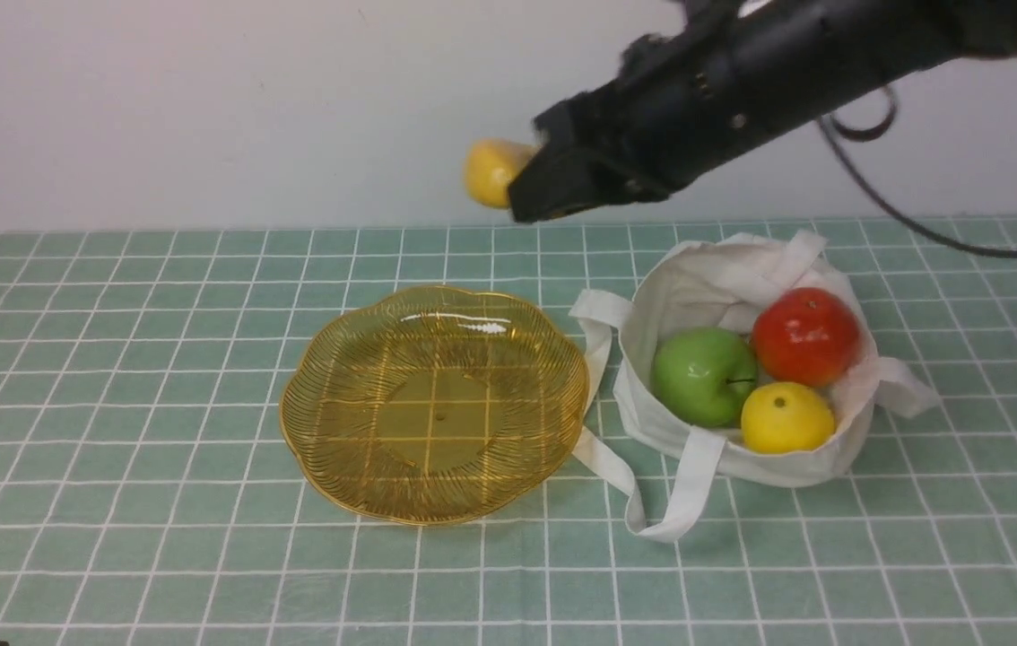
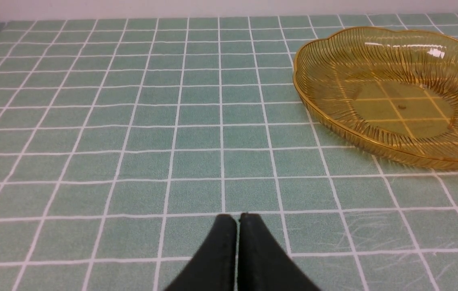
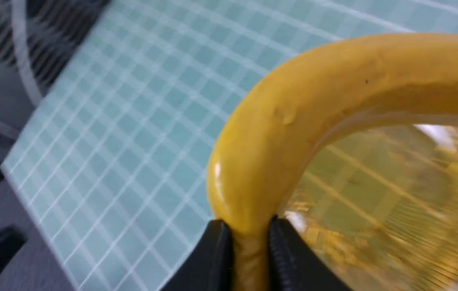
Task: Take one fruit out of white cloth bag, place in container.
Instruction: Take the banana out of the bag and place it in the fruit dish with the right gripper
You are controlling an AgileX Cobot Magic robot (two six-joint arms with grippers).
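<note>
right pincer [image 3: 249, 233]: clamped on end of smooth, glossy, curved banana [image 3: 293, 113], aloft over ribbed, scalloped amber dish [image 1: 329, 422] | left pincer [image 2: 237, 221]: black tips together, low over grid-patterned table [image 2: 132, 121] | cloth bag [image 1: 697, 287]: soft, off-white, slumped open beside dish

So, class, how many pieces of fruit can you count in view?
4. A banana held in the air by the right gripper; a green apple, red apple and lemon in the bag. More may hide underneath.
</note>
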